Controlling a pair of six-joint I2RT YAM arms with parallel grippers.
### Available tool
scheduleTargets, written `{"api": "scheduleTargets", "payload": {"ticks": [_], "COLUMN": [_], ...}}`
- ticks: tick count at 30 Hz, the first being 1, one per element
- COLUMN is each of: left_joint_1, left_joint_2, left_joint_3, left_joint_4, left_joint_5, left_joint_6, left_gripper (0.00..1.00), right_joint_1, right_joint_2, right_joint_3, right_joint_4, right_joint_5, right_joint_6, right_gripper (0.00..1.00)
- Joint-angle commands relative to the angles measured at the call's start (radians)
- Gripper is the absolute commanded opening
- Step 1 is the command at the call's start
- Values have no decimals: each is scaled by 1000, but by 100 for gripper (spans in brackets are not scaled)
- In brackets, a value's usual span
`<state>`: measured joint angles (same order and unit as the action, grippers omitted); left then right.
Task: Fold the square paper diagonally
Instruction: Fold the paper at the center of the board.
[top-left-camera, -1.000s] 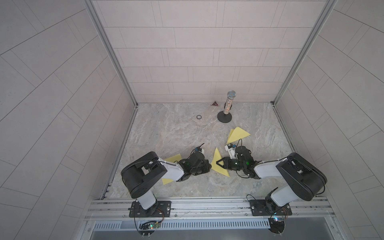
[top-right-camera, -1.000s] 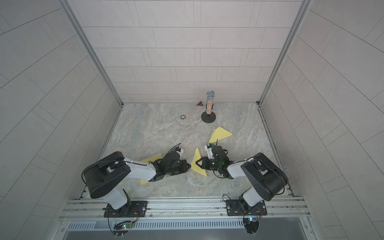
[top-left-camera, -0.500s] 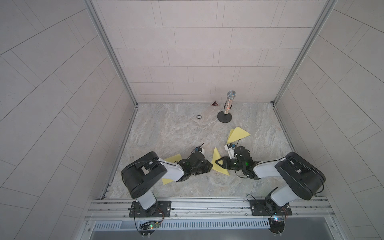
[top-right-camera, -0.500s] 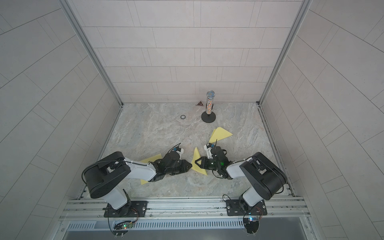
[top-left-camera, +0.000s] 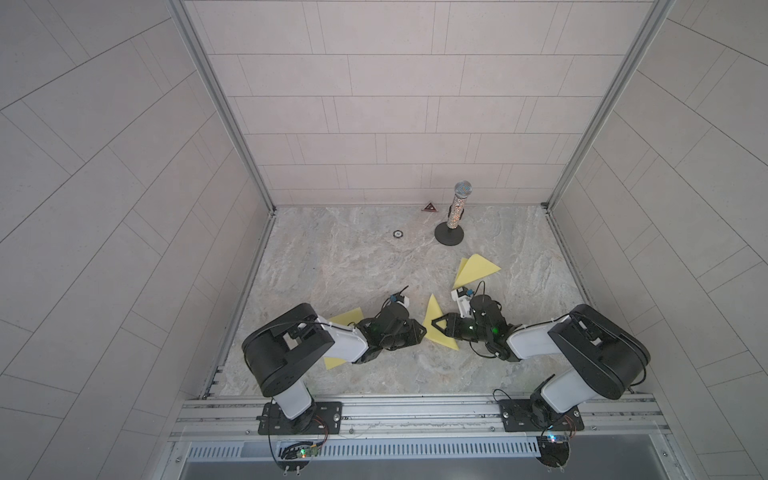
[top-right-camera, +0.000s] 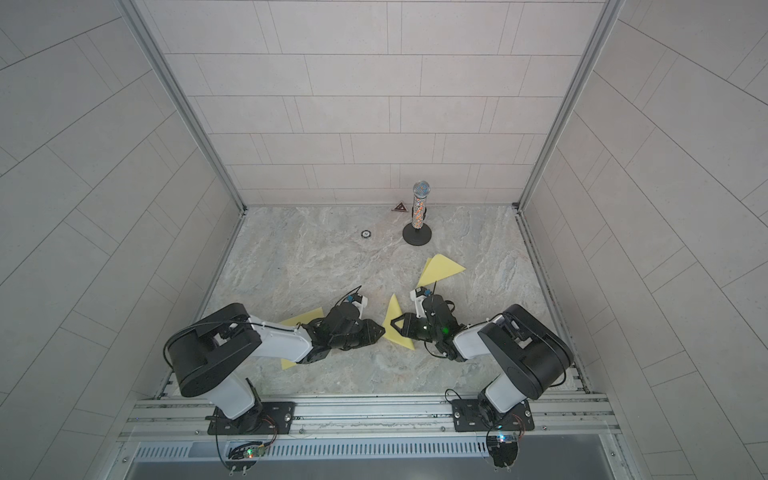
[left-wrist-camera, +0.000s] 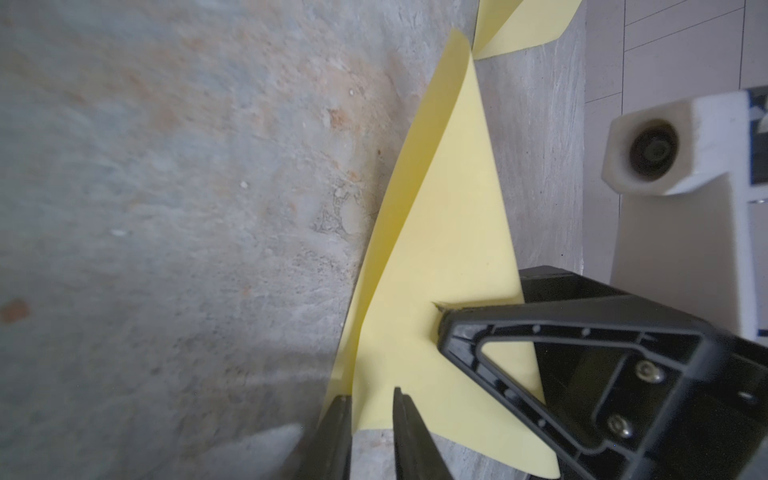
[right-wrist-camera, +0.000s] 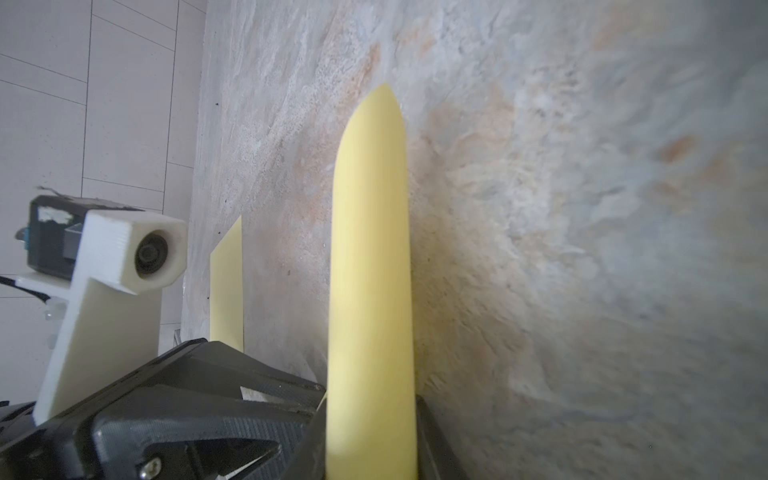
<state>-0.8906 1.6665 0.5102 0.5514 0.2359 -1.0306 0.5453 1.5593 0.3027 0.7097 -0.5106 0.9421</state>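
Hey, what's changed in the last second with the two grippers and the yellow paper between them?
The left gripper has let go: its fingers now stand slightly apart around the edge of the folded paper instead of pinching it. The right arm shifted slightly to the left; the left arm stayed about where it was. The right gripper still clamps the folded paper, and the other two yellow sheets and the microphone are where they were.
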Motion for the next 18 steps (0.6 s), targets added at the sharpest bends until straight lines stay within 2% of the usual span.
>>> {"api": "scheduleTargets", "payload": {"ticks": [1,9,14,18], "left_joint_1": [1,1,1,1], "left_joint_2": [41,41,41,41], "left_joint_3": [-37,-39,-38,-38], "left_joint_4": [-122,-120,-121,-120], "left_joint_5": [-36,-36,-38,-37], "left_joint_6": [9,8,7,7], "left_gripper": [26,26,26,26], "right_joint_1": [3,5,5,5], "right_joint_2": [70,227,249,213], "right_joint_3": [-52,-105,-120,-120], "right_joint_4": [-76,178,208,153], "right_joint_5": [49,35,41,34], "right_joint_6": [37,132,117,76], "right_gripper": [31,32,32,32]}}
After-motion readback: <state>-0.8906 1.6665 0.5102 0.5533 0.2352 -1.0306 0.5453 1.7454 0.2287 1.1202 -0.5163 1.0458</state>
